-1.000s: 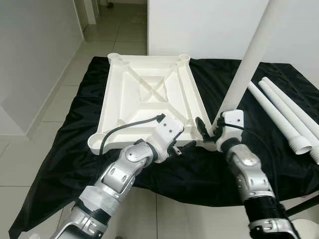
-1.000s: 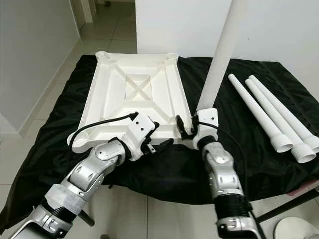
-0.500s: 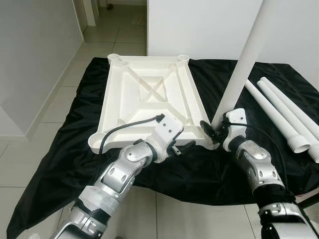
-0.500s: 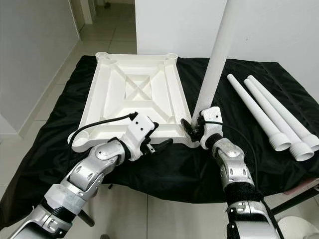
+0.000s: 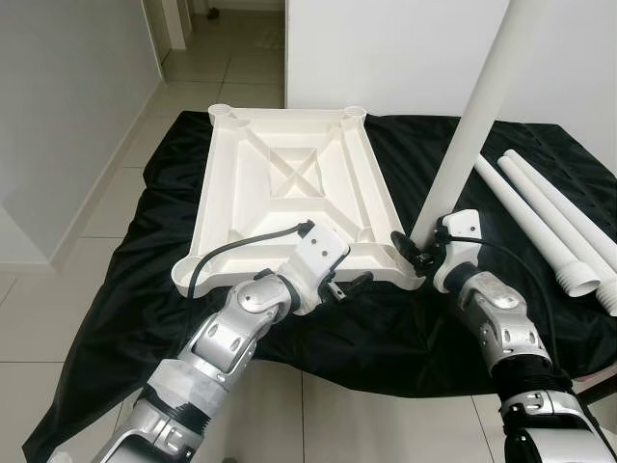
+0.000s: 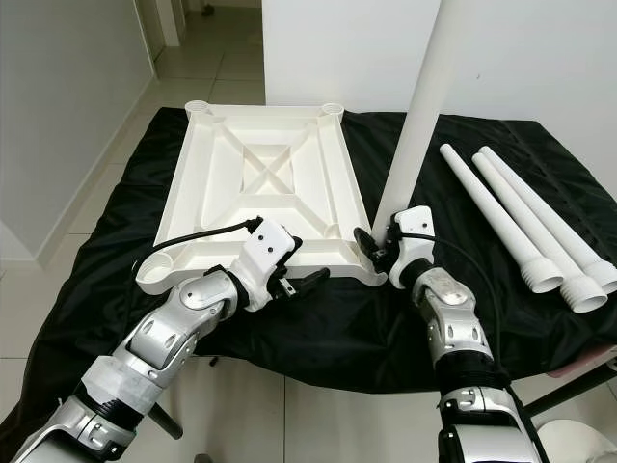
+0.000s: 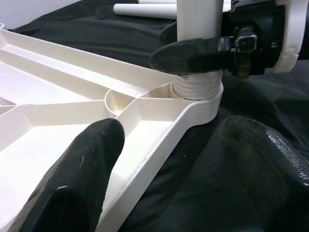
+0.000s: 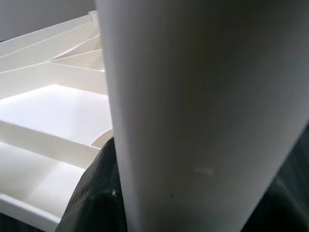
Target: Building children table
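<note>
A white tabletop point(image 5: 289, 193) lies upside down on a black cloth. One white table leg point(image 5: 472, 125) stands upright, its threaded end point(image 7: 197, 89) set in the near right corner socket. My right gripper point(image 5: 416, 253) is shut on that leg just above the socket. The leg point(image 8: 193, 111) sits very close in the right wrist view, with dark fingers point(image 8: 94, 193) beside it. My left gripper point(image 5: 349, 285) is at the tabletop's near edge, a little left of the socket. It is open, with one finger point(image 7: 82, 179) over the rim and the other over the cloth.
Three more white legs point(image 6: 511, 227) lie side by side on the cloth at the right. The black cloth point(image 5: 164, 193) covers a low stand on the tiled floor. A white wall point(image 5: 405, 48) stands behind, and a doorway opens at the far left.
My right forearm has swung out to the right while its gripper stays on the leg's base. The leg stands slightly more upright. The left gripper has barely moved.
</note>
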